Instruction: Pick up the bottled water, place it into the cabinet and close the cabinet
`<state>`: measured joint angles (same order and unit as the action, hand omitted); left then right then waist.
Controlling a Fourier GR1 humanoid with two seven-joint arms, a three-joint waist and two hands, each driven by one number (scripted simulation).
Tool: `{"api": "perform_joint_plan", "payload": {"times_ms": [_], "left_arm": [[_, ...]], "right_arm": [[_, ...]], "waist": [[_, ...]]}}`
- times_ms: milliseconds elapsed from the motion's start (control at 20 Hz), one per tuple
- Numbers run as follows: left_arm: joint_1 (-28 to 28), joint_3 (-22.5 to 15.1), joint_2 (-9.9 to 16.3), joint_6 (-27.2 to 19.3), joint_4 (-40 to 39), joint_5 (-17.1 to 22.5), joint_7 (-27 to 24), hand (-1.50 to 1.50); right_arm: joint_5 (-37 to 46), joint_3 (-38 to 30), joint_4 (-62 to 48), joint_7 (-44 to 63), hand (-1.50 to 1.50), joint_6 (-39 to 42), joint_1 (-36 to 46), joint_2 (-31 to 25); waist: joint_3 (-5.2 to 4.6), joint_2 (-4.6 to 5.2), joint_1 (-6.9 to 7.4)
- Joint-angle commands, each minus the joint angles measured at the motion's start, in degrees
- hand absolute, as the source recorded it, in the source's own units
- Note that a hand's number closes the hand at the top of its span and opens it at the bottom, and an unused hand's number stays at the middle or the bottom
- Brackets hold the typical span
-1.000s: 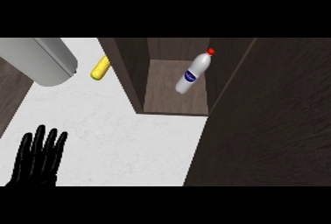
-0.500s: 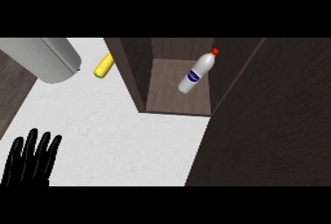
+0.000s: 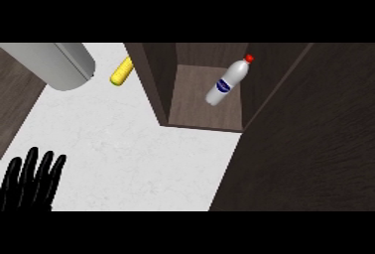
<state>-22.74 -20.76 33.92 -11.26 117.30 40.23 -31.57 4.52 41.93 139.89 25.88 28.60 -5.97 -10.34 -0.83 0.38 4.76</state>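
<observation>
The bottled water (image 3: 227,83), white with a red cap and a blue label, leans inside the dark wooden cabinet (image 3: 201,109), on its floor near the right wall. The cabinet's door (image 3: 307,144) is a large dark panel that fills the right side of the view, swung partly across the opening. My left hand (image 3: 29,181) rests open at the lower left, fingers up, far from the cabinet. My right hand shows nowhere in the view.
A yellow corn cob (image 3: 121,71) lies on the white counter (image 3: 132,154) left of the cabinet. A grey cylinder (image 3: 55,63) lies at the upper left. Dark wood borders the counter's left edge.
The cabinet door has come further across the opening from the right. My left hand has sunk lower and further left. The whole view has drifted slightly.
</observation>
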Motion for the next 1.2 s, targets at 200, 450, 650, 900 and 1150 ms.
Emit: {"api": "perform_joint_plan", "payload": {"times_ms": [200,450,650,900,1150], "left_arm": [[-1.2,0.9,1.2,2.4,0.3,0.9,-0.5,-1.5],[0.0,1.0,2.1,4.3,0.5,0.8,-0.6,-1.5],[0.5,1.3,2.5,5.4,1.1,1.4,-0.4,-1.5],[-1.0,2.6,2.7,5.1,0.4,2.1,-0.5,-1.5],[-1.1,2.9,2.3,4.7,-0.1,2.0,-0.8,-1.5]], "right_arm": [[-2.9,2.6,-8.3,1.4,1.5,-9.1,2.9,9.8],[-15.2,5.7,-13.2,4.8,1.5,-3.4,-0.5,8.7],[-23.5,3.7,-15.6,6.2,1.5,-4.1,-0.4,9.9],[-24.5,-5.6,-13.3,3.2,1.5,-10.8,-1.3,9.9],[-23.2,-10.5,-13.2,-0.4,1.5,-14.6,-2.4,10.0]], "waist": [[0.05,0.99,2.22],[-0.06,2.67,5.14],[0.05,2.68,5.47],[0.22,1.91,2.42],[0.28,2.07,0.76]]}}
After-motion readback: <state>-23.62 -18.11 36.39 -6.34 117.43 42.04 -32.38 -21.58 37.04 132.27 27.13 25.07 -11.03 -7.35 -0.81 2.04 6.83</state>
